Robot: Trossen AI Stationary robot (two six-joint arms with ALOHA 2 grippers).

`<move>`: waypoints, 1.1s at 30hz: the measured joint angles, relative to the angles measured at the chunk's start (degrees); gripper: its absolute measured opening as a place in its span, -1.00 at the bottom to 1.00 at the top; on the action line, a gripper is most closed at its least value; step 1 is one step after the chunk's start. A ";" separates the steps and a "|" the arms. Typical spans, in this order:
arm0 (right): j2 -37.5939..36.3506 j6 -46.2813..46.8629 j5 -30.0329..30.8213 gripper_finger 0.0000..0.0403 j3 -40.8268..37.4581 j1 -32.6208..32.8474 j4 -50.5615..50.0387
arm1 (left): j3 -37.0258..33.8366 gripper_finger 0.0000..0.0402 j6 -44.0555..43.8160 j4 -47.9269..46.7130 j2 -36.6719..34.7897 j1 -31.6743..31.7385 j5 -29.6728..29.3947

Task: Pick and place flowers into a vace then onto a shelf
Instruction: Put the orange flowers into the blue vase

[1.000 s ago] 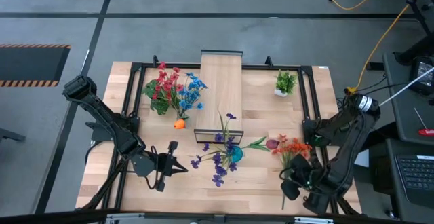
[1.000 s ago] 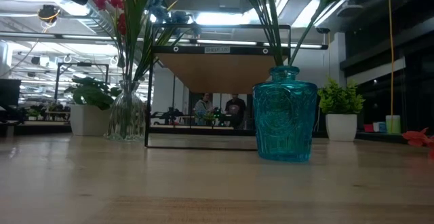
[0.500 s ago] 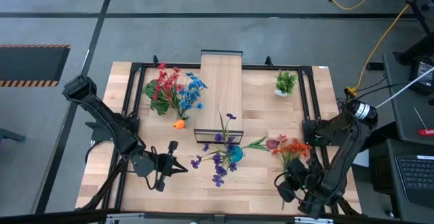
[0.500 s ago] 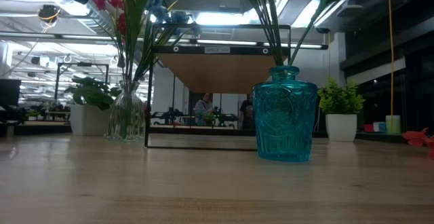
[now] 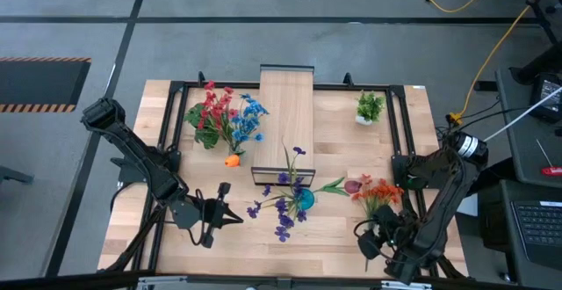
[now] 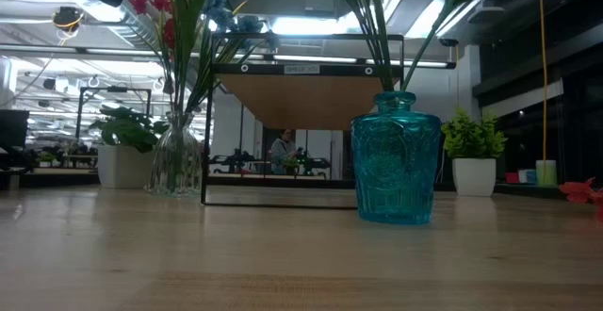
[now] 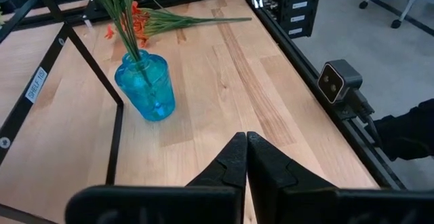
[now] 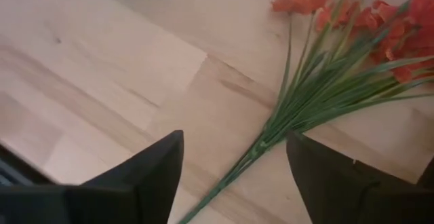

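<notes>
the right gripper (image 8: 234, 159) hovers at the table's near right edge, fingers spread wide and empty, with the stem of the orange flowers (image 8: 319, 61) lying flat on the table (image 5: 351, 154) between them, untouched. the left gripper (image 7: 245, 157) waits pinched closed, holding nothing, near the blue vase (image 7: 145, 85) of purple flowers (image 5: 283, 204) by the shelf (image 5: 285, 119).

Around my wooden table (image 5: 351, 228) the grey floor (image 5: 263, 48) carried black lines and hazard-striped mats (image 5: 39, 79), with a yellow cable (image 5: 457, 4) trailing across it. Beyond the far edge, bright ceiling lights (image 6: 283, 5) lit an open workshop where a person (image 6: 281, 149) stood among distant benches.
</notes>
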 joint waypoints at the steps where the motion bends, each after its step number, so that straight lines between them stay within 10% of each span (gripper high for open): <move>1: 0.40 0.18 0.00 0.31 0.00 0.00 -0.11 | 0.00 -0.98 -0.33 -0.08 0.00 0.00 0.00; 33: 16.76 12.09 -7.05 0.15 -0.02 -1.74 -0.67 | 0.00 -0.96 -0.46 -0.13 0.00 0.00 0.00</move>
